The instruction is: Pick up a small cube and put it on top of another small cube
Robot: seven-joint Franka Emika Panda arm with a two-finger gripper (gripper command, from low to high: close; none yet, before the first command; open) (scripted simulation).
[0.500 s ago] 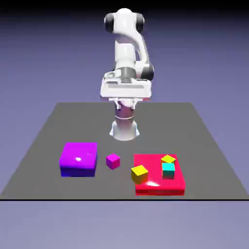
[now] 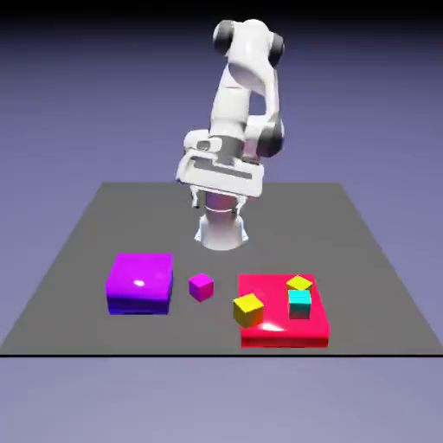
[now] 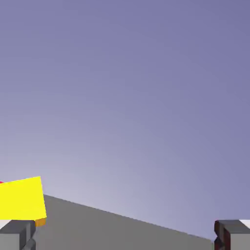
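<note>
— Pink cube point(image 2: 201, 287)?
— One, small, lower middle of the exterior view, between purple block point(image 2: 140, 284) and red block point(image 2: 283, 311), apart from both. Set cornerwise, an upright edge toward the viewer; sides equal, hence no long axis.
— Gripper point(image 2: 218, 204)?
— One, centre of the exterior view, above the table point(image 2: 285, 234); fingers spread wide, nothing pinched.
— Yellow cube point(image 3: 22, 199)?
— One, lower left of the hand view.
</note>
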